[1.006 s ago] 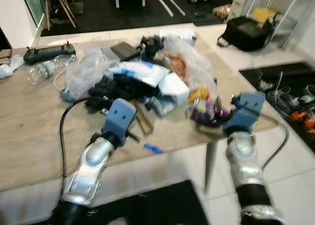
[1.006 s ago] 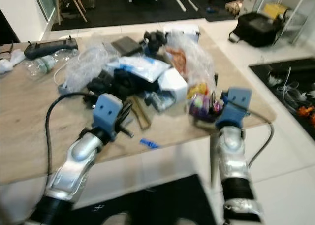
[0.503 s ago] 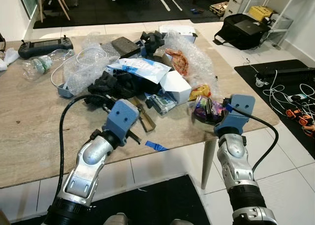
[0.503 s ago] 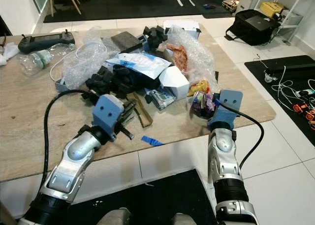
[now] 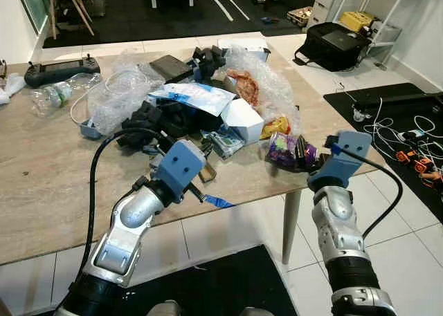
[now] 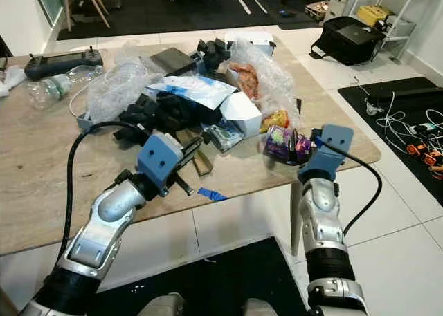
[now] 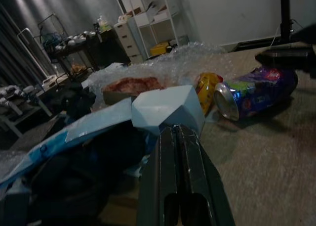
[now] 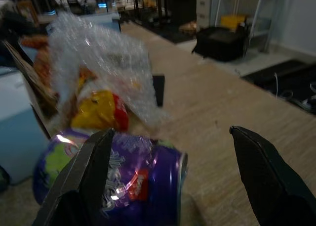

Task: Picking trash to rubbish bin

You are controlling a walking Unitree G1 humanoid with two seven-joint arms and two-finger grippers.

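Right tool (image 8: 168, 181) gapes above purple can (image 8: 111, 179) near table edge (image 5: 325, 165).

No legible text; print on purple can (image 8: 133, 181) too blurred to read.

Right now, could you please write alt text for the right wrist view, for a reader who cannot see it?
The right claw is open, its left black finger over and its right one off to the right of a crushed purple can lying on the wooden table. Behind the can sit a yellow wrapper and crumpled bubble wrap.
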